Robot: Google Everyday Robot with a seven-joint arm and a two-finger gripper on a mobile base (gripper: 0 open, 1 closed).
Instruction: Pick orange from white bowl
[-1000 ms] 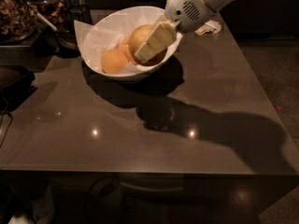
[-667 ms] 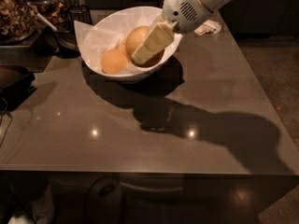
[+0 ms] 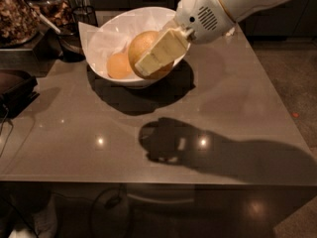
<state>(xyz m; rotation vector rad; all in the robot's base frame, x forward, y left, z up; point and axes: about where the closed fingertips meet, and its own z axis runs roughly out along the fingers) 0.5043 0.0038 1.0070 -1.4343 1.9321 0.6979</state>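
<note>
The white bowl (image 3: 130,82), lined with white paper, stands at the back of the grey table. A pale orange (image 3: 140,44) sits high in its right half, and a second orange (image 3: 119,66) lies lower to its left. A third orange is not visible. My gripper (image 3: 148,58) reaches down into the bowl from the upper right. Its cream near finger (image 3: 161,52) lies pressed across the front of the larger orange, and the far finger is hidden behind the fruit. The gripper appears shut on this orange.
Dark glass jars with brown contents (image 3: 20,14) stand at the back left, with a dark cup (image 3: 74,38) beside the bowl. A black tray (image 3: 15,86) sits at the left edge. The table (image 3: 223,113) ends at the front and right.
The gripper and the orange in it have shifted slightly left and toward the camera; the orange looks larger. The second orange has stayed put.
</note>
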